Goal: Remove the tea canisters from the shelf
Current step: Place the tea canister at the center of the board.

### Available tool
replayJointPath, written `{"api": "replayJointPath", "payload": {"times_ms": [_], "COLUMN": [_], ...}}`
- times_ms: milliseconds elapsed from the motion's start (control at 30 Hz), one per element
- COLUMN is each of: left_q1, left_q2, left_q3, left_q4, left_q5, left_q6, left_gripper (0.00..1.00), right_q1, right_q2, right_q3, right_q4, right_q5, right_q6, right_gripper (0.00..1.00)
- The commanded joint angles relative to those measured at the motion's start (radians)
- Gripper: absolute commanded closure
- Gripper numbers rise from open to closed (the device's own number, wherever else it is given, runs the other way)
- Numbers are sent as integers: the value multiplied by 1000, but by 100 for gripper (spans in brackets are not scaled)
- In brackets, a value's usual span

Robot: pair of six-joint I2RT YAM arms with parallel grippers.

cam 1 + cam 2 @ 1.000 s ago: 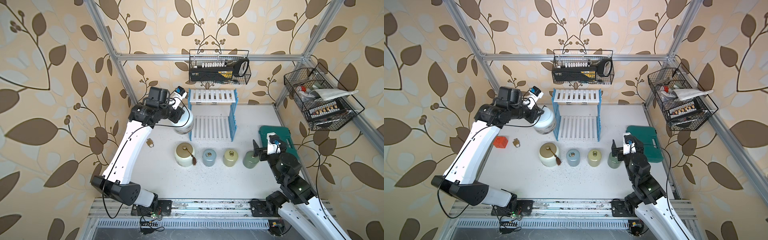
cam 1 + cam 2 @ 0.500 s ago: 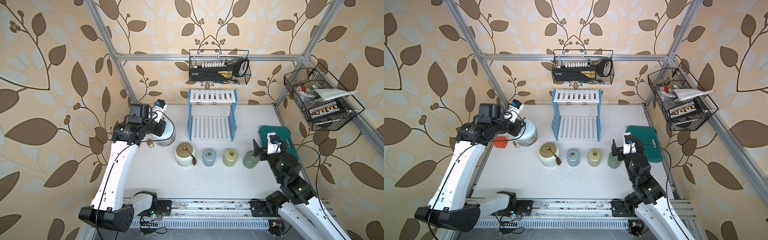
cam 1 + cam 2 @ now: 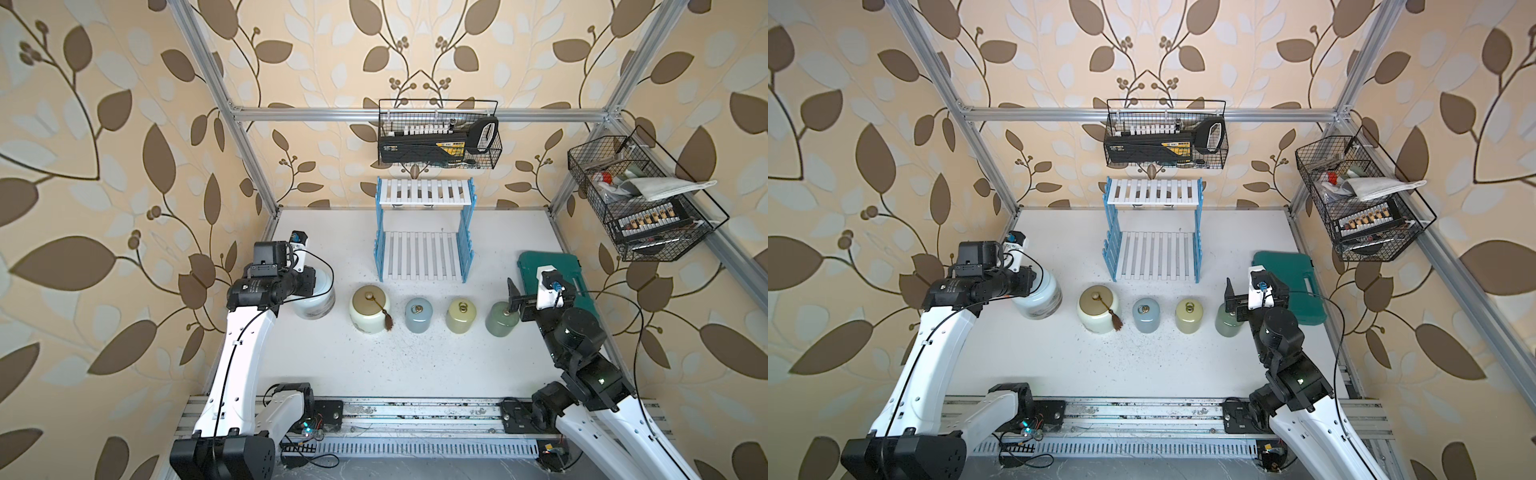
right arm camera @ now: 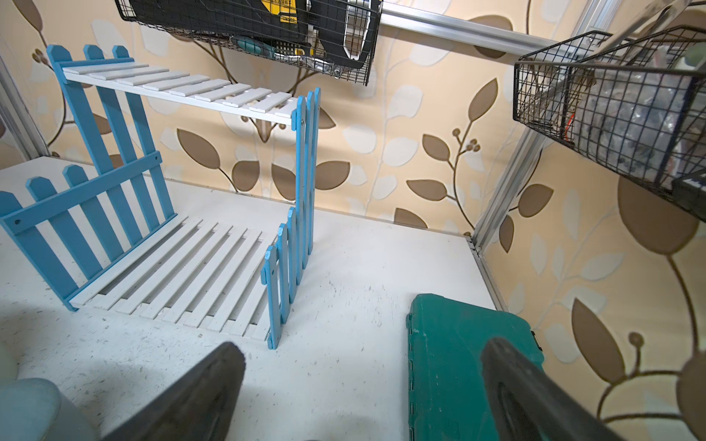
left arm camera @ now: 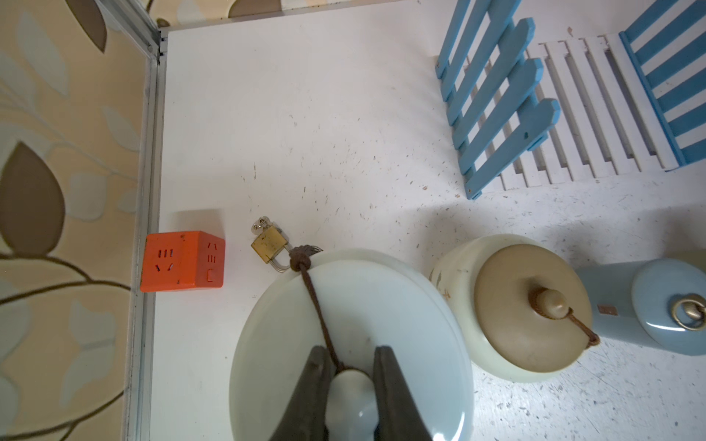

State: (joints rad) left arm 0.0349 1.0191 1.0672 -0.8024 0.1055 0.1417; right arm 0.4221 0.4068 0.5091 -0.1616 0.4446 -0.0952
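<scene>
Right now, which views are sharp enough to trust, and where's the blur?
Left wrist view: the left pincer is dark and soft, the pale blue canister crisp. Right wrist view: the right pincer blurs near the lens, the shelf sharp. Both top views: even light, faint shadows on the table.

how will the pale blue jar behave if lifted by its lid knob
Glossy glazed pale blue jar looks slippery and probably breakable. The left gripper pinches only the small knob, so the lid may slip off. Squat and wide, it should resist tipping.
</scene>
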Motion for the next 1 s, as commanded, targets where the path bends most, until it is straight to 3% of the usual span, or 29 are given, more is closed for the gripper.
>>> {"api": "replayJointPath", "payload": {"times_ms": [0, 367, 667, 967], "left_q1": [32, 74, 90, 101], "left_q2": [-47, -47, -24, -8], "left_q3": [-5, -188, -244, -270], "left_q4": [185, 321, 362, 371], "left_q5": [30, 109, 178, 157], "left_q6": [-68, -70, -24, 11], "left_gripper": [100, 100, 100, 100], "right_q1": [-6, -6, -5, -6], "right_q2": [-16, -36, -31, -36], "right_q3": [-12, -17, -14, -14], "right_q4": [9, 20, 24, 16], "right_q5": [11, 3, -9, 0], "right_q6": [-6, -6, -8, -8], "right_gripper": [1, 1, 1, 1]}}
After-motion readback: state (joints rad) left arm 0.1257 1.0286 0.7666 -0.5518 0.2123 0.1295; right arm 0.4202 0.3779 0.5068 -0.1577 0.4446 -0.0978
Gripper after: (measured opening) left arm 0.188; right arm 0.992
